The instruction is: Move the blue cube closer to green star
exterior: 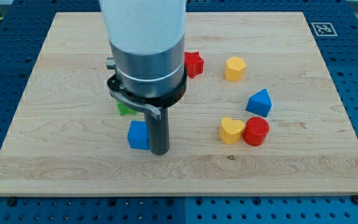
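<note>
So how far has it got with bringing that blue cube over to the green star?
Nearly there, it seems. The blue cube already sits just below a green block, presumably the star, which the arm mostly hides. In hand: my tip stands right beside the cube, on its right in the view. Left: perhaps a small nudge up the view to close the gap, though I cannot tell how wide it is.

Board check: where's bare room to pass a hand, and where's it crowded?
Free: the strip along the view's bottom edge of the board, and the view's left side. Crowded: my tip beside the blue cube, and the yellow heart touching the red cylinder.
</note>
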Available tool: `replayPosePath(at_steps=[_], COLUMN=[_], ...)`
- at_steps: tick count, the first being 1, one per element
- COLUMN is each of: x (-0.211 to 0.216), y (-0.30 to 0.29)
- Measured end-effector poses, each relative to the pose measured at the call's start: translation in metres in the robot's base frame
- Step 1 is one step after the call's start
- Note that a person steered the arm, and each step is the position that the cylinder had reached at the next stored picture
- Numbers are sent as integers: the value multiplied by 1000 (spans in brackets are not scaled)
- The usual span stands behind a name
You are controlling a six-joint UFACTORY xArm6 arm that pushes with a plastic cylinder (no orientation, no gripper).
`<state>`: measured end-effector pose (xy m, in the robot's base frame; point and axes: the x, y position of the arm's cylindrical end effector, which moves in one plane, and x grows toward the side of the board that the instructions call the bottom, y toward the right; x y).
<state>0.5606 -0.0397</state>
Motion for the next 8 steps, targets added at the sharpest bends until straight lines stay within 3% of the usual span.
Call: replayPosePath(at_steps=[1, 4, 7, 8], x=[4, 3, -68, -79], y=[-30, -47, -50, -20])
